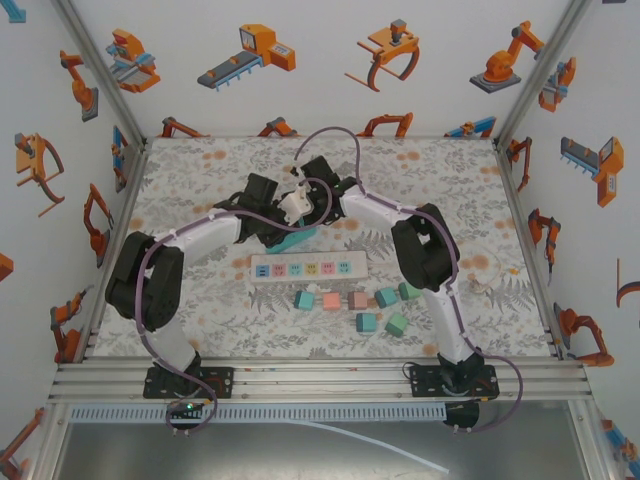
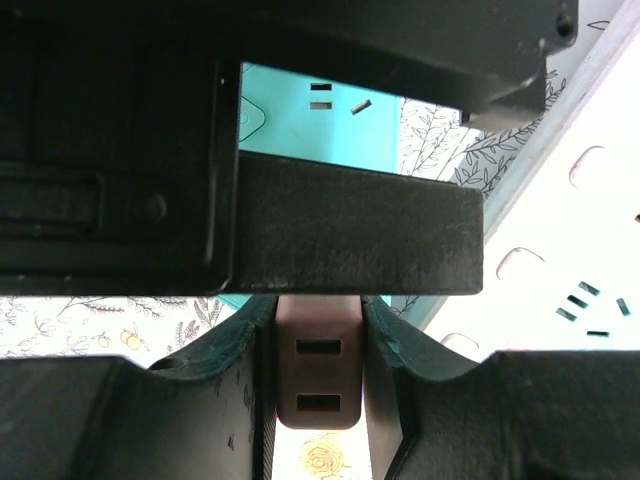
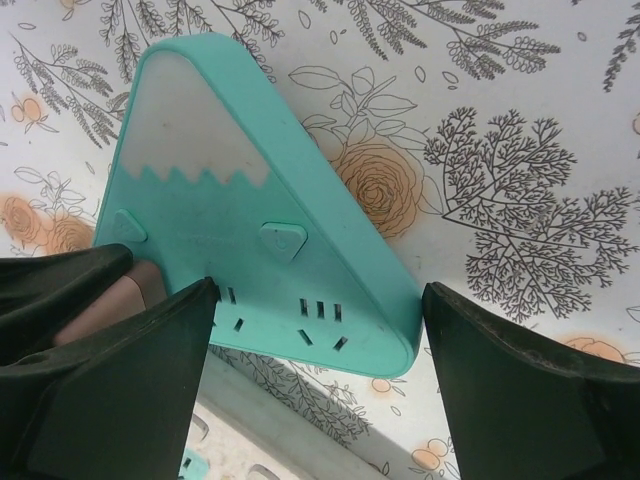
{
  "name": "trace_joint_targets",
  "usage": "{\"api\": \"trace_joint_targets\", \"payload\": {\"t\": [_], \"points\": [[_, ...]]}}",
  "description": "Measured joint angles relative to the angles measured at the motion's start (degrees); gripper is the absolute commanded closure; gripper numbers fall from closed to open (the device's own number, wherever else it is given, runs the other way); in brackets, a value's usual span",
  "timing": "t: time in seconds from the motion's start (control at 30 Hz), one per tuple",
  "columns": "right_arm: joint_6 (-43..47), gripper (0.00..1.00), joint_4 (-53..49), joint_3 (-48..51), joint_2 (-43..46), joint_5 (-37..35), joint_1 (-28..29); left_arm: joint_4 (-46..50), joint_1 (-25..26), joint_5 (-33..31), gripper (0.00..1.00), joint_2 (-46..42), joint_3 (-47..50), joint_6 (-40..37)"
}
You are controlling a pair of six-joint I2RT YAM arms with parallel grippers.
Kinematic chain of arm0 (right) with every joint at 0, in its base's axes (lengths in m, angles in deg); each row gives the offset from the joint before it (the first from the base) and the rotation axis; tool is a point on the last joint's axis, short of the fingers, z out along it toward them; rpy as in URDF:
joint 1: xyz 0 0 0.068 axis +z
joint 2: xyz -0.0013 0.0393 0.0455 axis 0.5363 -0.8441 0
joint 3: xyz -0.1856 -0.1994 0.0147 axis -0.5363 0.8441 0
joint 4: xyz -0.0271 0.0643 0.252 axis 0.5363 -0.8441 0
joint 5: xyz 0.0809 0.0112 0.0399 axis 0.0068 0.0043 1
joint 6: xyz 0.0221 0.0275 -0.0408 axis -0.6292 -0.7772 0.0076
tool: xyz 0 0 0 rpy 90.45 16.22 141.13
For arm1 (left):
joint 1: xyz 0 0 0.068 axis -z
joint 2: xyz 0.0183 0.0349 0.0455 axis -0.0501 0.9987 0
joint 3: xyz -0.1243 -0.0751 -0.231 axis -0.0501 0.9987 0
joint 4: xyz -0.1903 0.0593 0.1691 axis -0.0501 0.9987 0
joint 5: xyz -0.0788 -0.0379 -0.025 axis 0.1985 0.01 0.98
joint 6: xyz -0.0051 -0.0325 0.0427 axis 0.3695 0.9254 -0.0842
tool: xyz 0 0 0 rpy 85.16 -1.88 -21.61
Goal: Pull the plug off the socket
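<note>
Firm pinch on the brown plug (image 2: 318,335) by the left gripper (image 2: 318,395); the right gripper (image 3: 320,300) straddles the teal socket (image 3: 220,190), fingers spread.

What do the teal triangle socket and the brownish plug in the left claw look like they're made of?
Teal socket: likely moulded plastic, matte, with a frosted whitish tip and rounded edges. Brownish plug: also plastic by the look, smooth satin with soft corners, gripped by the left claw.

Right end effector (image 3: 320,290) apparently spread wide
</note>
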Motion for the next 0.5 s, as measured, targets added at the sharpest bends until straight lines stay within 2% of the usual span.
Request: {"api": "trace_joint_targets", "payload": {"t": [0.23,0.5], "points": [[0.0,0.3,-2.6,-2.1,-0.7,-2.1,0.6,-2.6,-2.0,3.3,0.94,-1.0,1.8,3.1],[1.3,0.31,-6.7,-6.0,-1.6,-10.7,4.0,-2.8,-4.8,7.5,0.94,-1.7,2.6,6.5]]}}
